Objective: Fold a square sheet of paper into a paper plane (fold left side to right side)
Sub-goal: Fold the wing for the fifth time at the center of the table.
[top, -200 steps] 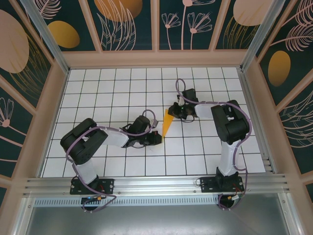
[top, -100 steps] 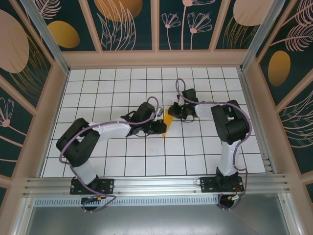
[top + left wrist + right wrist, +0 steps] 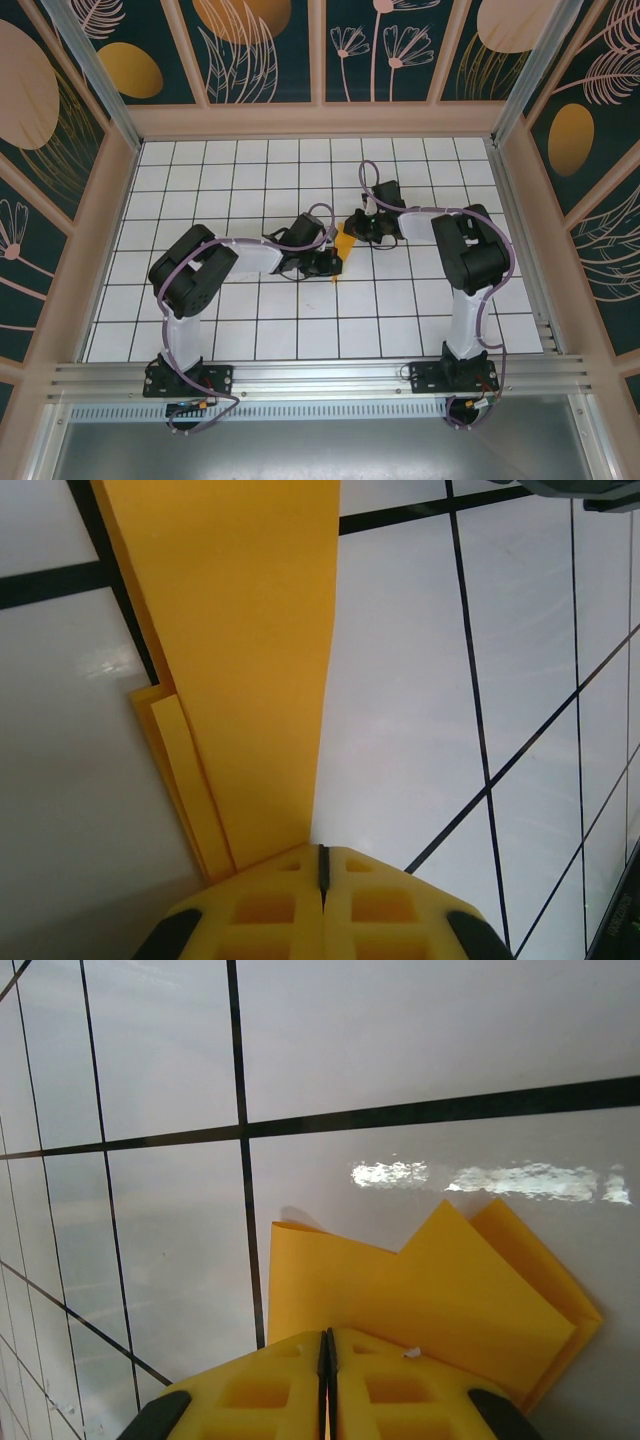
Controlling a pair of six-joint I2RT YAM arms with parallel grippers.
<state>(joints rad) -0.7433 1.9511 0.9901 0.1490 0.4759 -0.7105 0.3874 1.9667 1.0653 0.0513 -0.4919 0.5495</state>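
The paper plane point(image 3: 343, 246) lies on the white grid table as a narrow bright orange dart, its point toward the near side. In the left wrist view the folded paper point(image 3: 250, 660) runs away from my left gripper point(image 3: 322, 858), whose yellow jaws are shut with the tips resting on the paper's near end. From above, the left gripper point(image 3: 332, 264) sits at the dart's lower left edge. My right gripper point(image 3: 357, 228) is at the dart's wide far end. Its jaws point(image 3: 327, 1338) are slightly open, tips on the layered paper point(image 3: 450, 1300).
Patterned walls point(image 3: 90, 200) close in the table on three sides. An aluminium rail point(image 3: 320, 375) runs along the near edge by the arm bases. Both arms reach in to the middle of the table point(image 3: 200, 170).
The left arm has swung its gripper up and to the right, from just left of the dart's tip onto its lower left edge. The right arm and the paper have stayed put.
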